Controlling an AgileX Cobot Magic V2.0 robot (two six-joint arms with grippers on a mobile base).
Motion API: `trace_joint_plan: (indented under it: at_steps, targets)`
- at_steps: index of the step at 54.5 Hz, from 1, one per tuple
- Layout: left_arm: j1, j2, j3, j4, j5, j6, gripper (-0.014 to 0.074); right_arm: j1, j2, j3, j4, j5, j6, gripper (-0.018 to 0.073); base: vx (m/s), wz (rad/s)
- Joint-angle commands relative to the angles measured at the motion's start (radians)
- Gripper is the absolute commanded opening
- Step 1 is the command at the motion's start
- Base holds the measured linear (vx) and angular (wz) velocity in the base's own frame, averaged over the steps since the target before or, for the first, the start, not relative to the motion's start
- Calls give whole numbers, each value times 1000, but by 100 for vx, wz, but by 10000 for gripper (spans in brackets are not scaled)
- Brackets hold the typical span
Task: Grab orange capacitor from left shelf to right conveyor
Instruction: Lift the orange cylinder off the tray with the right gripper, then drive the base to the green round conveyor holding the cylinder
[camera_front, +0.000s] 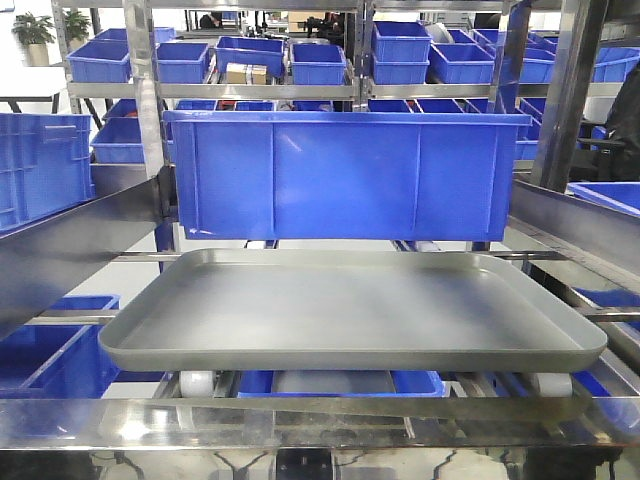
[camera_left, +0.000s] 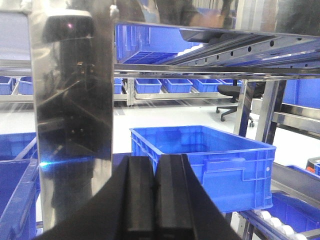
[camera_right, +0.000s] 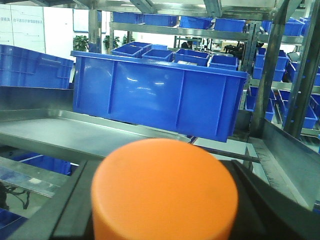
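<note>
Furthest left of the grey tray (camera_front: 350, 362), the left gripper (camera_left: 155, 167) is clenched on nothing, its two black fingers pressed flat together. It sits close to a polished steel upright (camera_left: 70, 125) of the left shelf (camera_front: 300, 420), with a low blue crate (camera_left: 210, 165) beyond it. Closed and empty like this, it reads as parked out of the way, since the job needs only one arm.

The tray itself lies across the shelf's rails and is bare, with no part on its floor in the front view. Directly behind the tray, a large blue bin (camera_front: 345, 175) stands side-on. Rows of smaller blue bins fill the racks further back.

To the right of the tray and near its front edge, the right gripper (camera_right: 167, 222) has the orange capacitor (camera_right: 165, 185) between its dark fingers. The cylinder is upright and its rounded top fills the lower part of the wrist view. The pads are hidden behind the cylinder, so the grasp is judged rather than seen. Even so, the part seems firmly pinched and clear of the tray. Holding it upright from both sides would keep it from rolling during the carry.

With the tray bare and the part in the claw, the pick looks done. The right conveyor is not in any view, so the transfer and the set-down remain.
</note>
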Motion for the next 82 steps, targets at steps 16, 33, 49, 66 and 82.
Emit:
trace_joint_plan:
  at_steps: [16,33,49,66,82]
  targets:
    - [-8,-4,-30,-5,-81,-6,-6,0,13,-23,-20,-90,-4,-8,-2,6]
    - [-8,-4,-30,-5,-81,-6,-6,0,13,-23,-18,-90,-4,-8,-7,26]
    - [-8,-4,-30,-5,-81,-6,-6,0,13,-23,-18,-90,-4,-8,-12,46]
    - [-8,-4,-30,-5,-81,-6,-6,0,13,-23,-18,-90,-4,-8,-15,57]
    - [-8,-4,-30,-5,-81,-6,-6,0,13,-23,-18,-90,-4,-8,-16,63]
